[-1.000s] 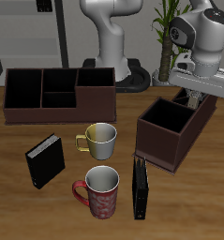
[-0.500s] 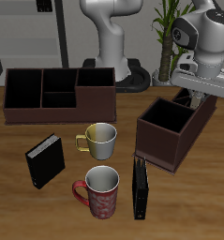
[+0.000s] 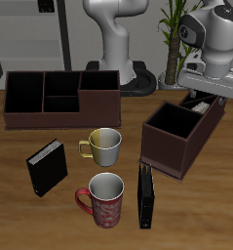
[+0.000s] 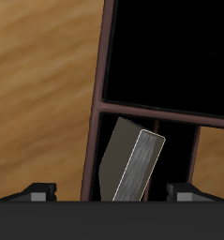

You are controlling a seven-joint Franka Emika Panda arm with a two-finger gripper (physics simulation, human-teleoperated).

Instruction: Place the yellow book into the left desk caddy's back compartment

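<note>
The yellow book [image 4: 132, 164] stands tilted inside the back compartment [image 4: 175, 155] of the left desk caddy [image 4: 97, 103], leaning on a wall, free of the gripper. In the exterior view only a pale sliver of the book [image 3: 197, 102] shows at the far end of the angled brown caddy [image 3: 173, 146]. My gripper [image 3: 208, 90] hangs just above that end section. In the wrist view the gripper [image 4: 112, 194] is open, its fingertips [image 4: 38, 193] wide apart on either side of the book and above it.
A second brown caddy [image 3: 59, 93] sits broadside at the back. Two black books [image 3: 47, 166] [image 3: 145, 195] stand nearer the front edge, with a white and yellow mug [image 3: 103, 145] and a red mug [image 3: 105, 198] between them. A plant [image 3: 173, 39] stands behind the angled caddy.
The gripper has risen a little above the caddy's end section. The book stays down in the compartment.
</note>
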